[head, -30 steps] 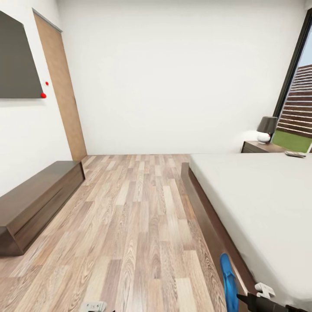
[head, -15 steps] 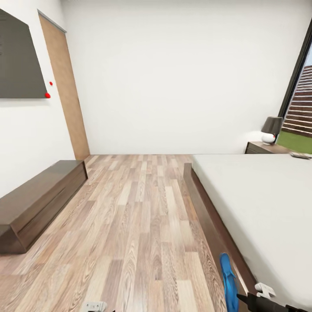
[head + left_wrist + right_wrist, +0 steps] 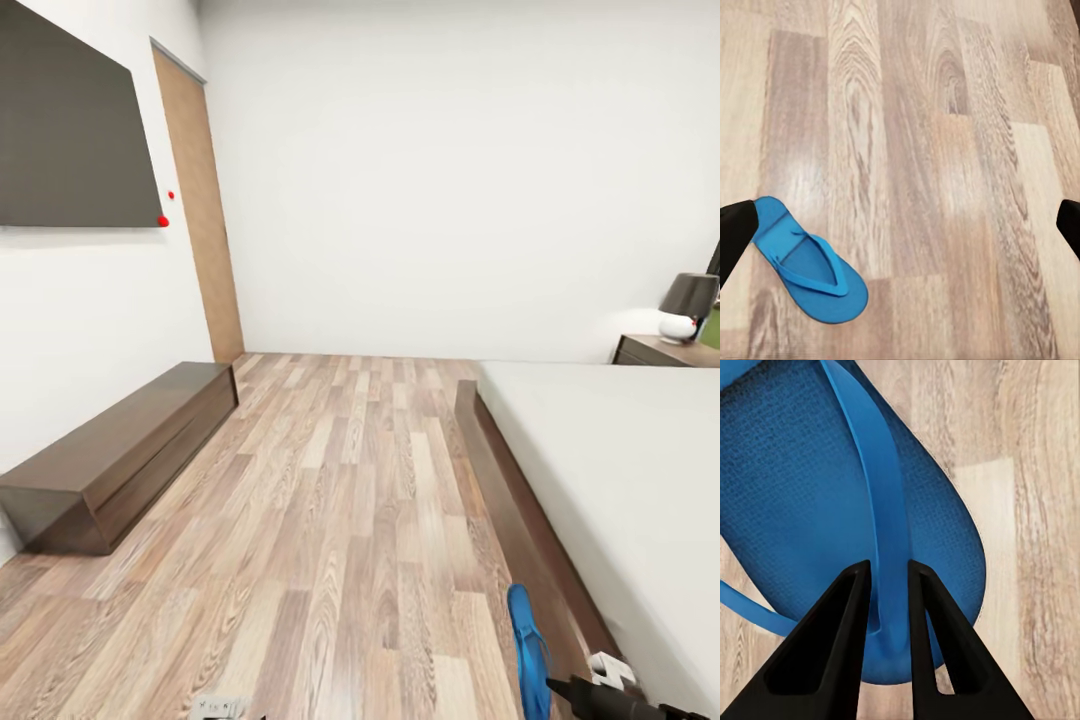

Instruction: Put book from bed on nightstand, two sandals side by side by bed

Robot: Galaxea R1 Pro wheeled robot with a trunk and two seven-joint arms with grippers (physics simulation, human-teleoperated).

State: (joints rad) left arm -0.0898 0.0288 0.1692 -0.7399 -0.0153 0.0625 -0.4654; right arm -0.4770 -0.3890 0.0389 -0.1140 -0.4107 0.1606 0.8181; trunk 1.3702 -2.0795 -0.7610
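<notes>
R hand [image 3: 886, 607] pinches sandal [image 3: 832, 495] strap above plank floor [image 3: 330, 520]; L hand [image 3: 900, 225] wide open, second sandal [image 3: 814, 262] by one fingertip.

Setting: bedroom in a home, simulator render.
Bed [image 3: 620, 470]: off-white mattress on a low dark-wood frame.
Nightstand [image 3: 665, 350]: dark wood, at the bed's far corner, bearing a black-shaded lamp [image 3: 688, 305].
Floor [image 3: 340, 520]: light-brown wood planks.
Walls: plain white, with a tan door [image 3: 200, 210] and a dark wall panel [image 3: 70, 130].
Bench [image 3: 125, 450]: long, low, dark wood, against the wall.

Woven-textured blue sandal [image 3: 832, 502], grainy wood-plank floor [image 3: 330, 520]
</notes>
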